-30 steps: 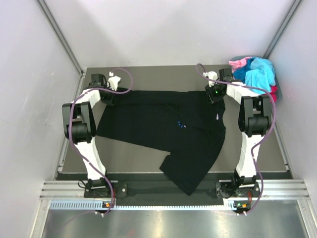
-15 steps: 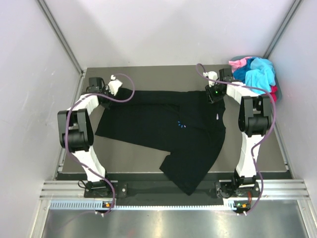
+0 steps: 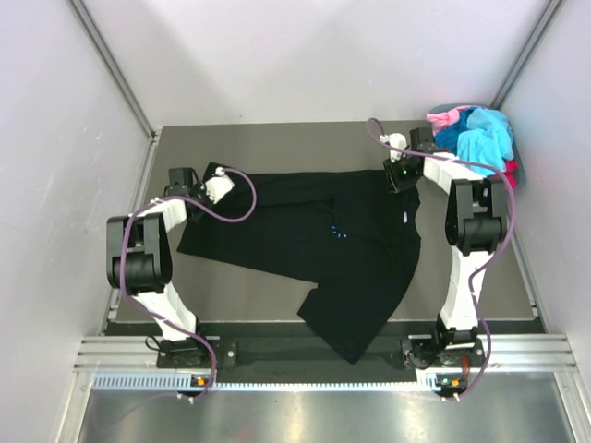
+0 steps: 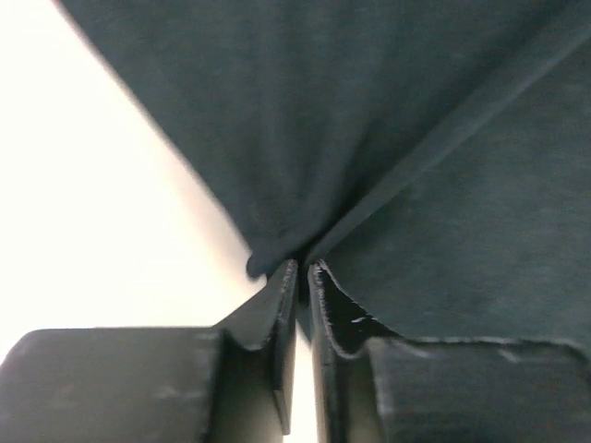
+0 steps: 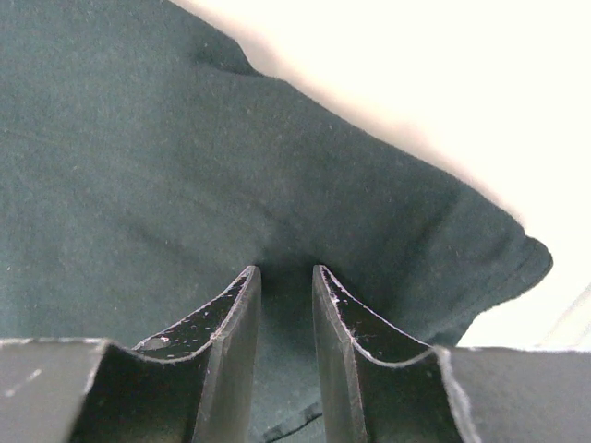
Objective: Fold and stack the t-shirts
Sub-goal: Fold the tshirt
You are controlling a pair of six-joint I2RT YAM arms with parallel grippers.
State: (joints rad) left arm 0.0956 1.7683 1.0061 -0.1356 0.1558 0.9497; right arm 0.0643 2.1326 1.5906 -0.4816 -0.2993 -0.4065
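Cloth stretches between both jaws: the black t-shirt lies flat on the bench, its long axis running from the left jaws, clenched on a gathered corner, across to the right jaws, which are parted over the opposite far corner. One flap trails nearward, away from both. Its pale-blue starburst logo faces up, nearer the right jaws.

Large black t-shirt spread out centrally; turquoise and pink t-shirts heaped far-right.
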